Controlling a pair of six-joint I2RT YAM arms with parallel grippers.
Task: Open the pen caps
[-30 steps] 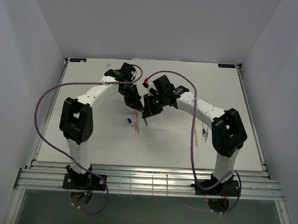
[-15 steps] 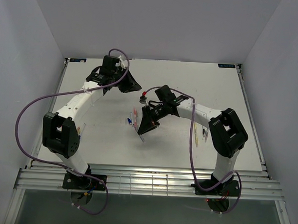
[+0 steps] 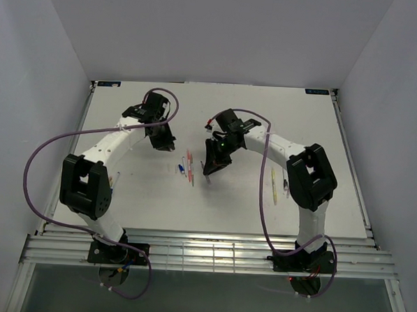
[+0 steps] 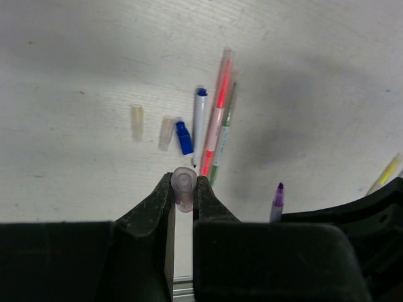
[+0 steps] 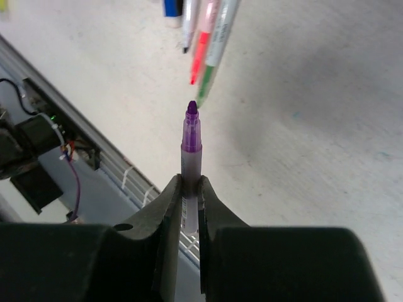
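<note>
My left gripper point(image 3: 164, 141) point(image 4: 184, 184) is shut on a small translucent purplish pen cap point(image 4: 183, 187), held above the table. My right gripper point(image 3: 211, 167) point(image 5: 191, 184) is shut on an uncapped purple pen point(image 5: 191, 139) whose bare tip points away from me; it also shows in the left wrist view point(image 4: 278, 201). On the table between the grippers lie a blue-white pen point(image 4: 199, 123), a red/pink pen point(image 4: 218, 112) and a green pen point(image 4: 224, 133), all showing bare tips. A blue cap point(image 4: 183, 137) and two clear caps point(image 4: 136, 121) point(image 4: 166, 132) lie beside them.
The pen cluster point(image 3: 188, 166) lies at the table's middle. Two more pens, one yellow point(image 3: 273, 183), lie near the right arm's elbow. Metal rails point(image 3: 203, 253) run along the near edge. Purple cables loop over both arms.
The two grippers were together at the centre; they have pulled apart. The left gripper swung away to the left with the cap. The right gripper kept the pen and shifted slightly.
</note>
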